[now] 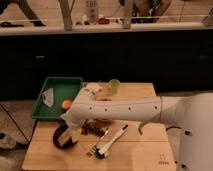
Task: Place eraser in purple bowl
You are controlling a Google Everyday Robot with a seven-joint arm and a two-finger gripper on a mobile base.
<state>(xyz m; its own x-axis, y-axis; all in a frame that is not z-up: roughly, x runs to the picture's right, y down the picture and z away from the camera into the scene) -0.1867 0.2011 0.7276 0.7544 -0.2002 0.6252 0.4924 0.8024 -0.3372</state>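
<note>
The purple bowl (63,138), small, round and almost black, sits near the front left corner of the wooden table (135,155). My white arm (120,109) reaches across the table from the right. My gripper (70,133) hangs right over the bowl's right part and hides some of it. I cannot make out the eraser; it may be hidden by the gripper.
A green rectangular tray (70,82) at the back left holds a crumpled white item (48,96) and an orange object (66,104). A green cup (114,86) stands at the back. A dark red cluster (90,128), a fork with a white utensil (107,140) and a small green item (141,129) lie mid-table.
</note>
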